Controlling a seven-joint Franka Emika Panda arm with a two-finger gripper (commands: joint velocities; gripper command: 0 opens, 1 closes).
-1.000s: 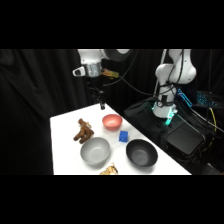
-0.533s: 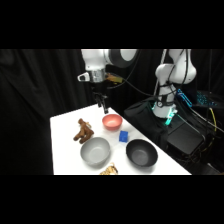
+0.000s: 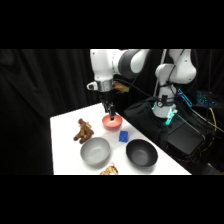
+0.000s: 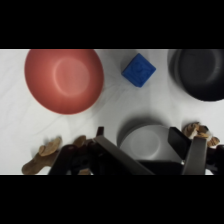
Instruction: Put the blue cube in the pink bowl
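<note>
Arm: reaches down from above, the gripper (image 3: 111,115) hanging over the table between the grey bowl and the blue cube.
Claw: spread apart, holding nothing.
Blue cube (image 4: 138,70): sits on the white table (image 3: 65,127), between the pink bowl and the black bowl (image 4: 197,73).
Grey bowl (image 3: 95,151): near the front.

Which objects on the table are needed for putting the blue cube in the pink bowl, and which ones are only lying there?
Needed for the job:
- blue cube, on the table, outside every bowl
- pink bowl, nothing in it
- gripper, above the table between the grey bowl and the blue cube, holding nothing

Only lying there:
- grey bowl
- black bowl
- brown toy
- tan object at the table's near edge
</note>
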